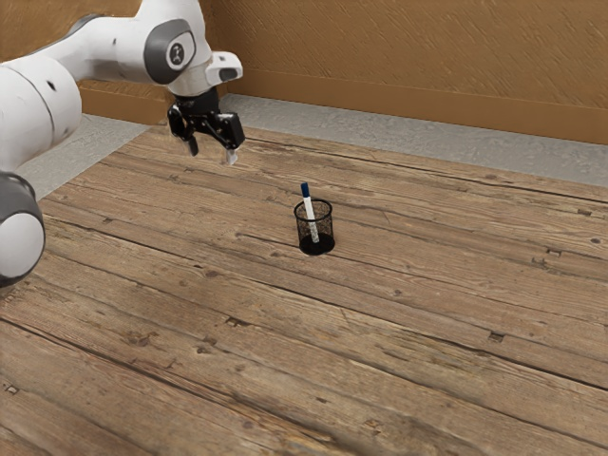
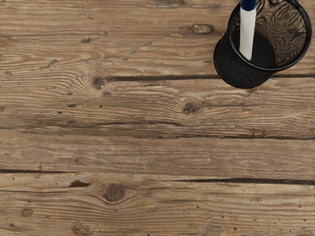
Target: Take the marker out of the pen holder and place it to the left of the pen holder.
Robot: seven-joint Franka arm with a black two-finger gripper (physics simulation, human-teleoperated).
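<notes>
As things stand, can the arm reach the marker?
Looks like yes. The marker leans in the pen holder, its blue cap above the rim, with nothing seen blocking it. The open hand hangs off to one side, so it should need to travel over.

We view the table [image 1: 380, 332] obliquely from beside the arm [image 1: 104, 47] and, closer, downward from its wrist [image 1: 197, 78]; both share marker [image 2: 247, 34] and holder [image 2: 232, 66].

Brown wall [image 1: 399, 47], grey floor [image 1: 285, 119], plank table [image 1: 427, 332]

No writing, brand, number or sign can be read here.
</notes>
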